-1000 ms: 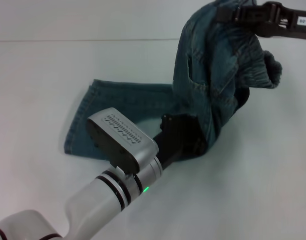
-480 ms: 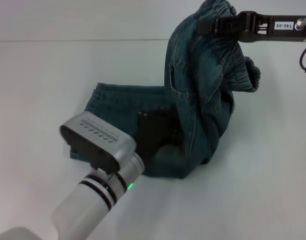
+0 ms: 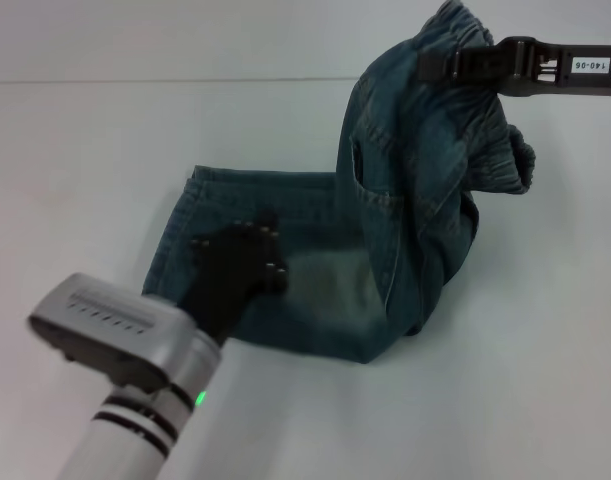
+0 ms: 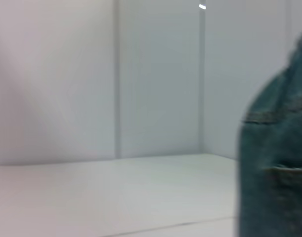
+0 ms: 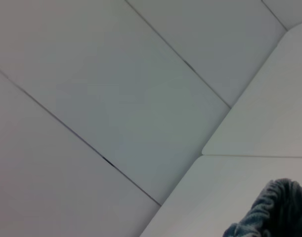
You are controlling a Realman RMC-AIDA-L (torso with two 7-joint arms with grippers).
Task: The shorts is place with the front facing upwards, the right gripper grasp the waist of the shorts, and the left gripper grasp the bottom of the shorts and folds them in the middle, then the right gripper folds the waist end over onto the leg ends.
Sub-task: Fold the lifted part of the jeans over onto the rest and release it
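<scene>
The blue denim shorts (image 3: 405, 210) are folded lengthwise. Their leg ends (image 3: 200, 200) lie flat on the white table (image 3: 75, 160), while the waist (image 3: 465, 40) is lifted high at the back right. My right gripper (image 3: 440, 66) is shut on that raised waistband, and the cloth hangs down from it. My left gripper (image 3: 240, 262) hovers low over the flat leg part, blurred by motion. The left wrist view catches the hanging denim (image 4: 279, 163) at its edge. In the right wrist view only the gathered waistband (image 5: 274, 212) shows.
The white table spreads out around the shorts, with a pale wall (image 3: 185, 40) behind it. My left arm's silver wrist housing (image 3: 120, 335) reaches in from the near left.
My left gripper has drawn back toward the near left, away from the fold and onto the leg part. The right gripper still holds the waist up and has shifted only a little.
</scene>
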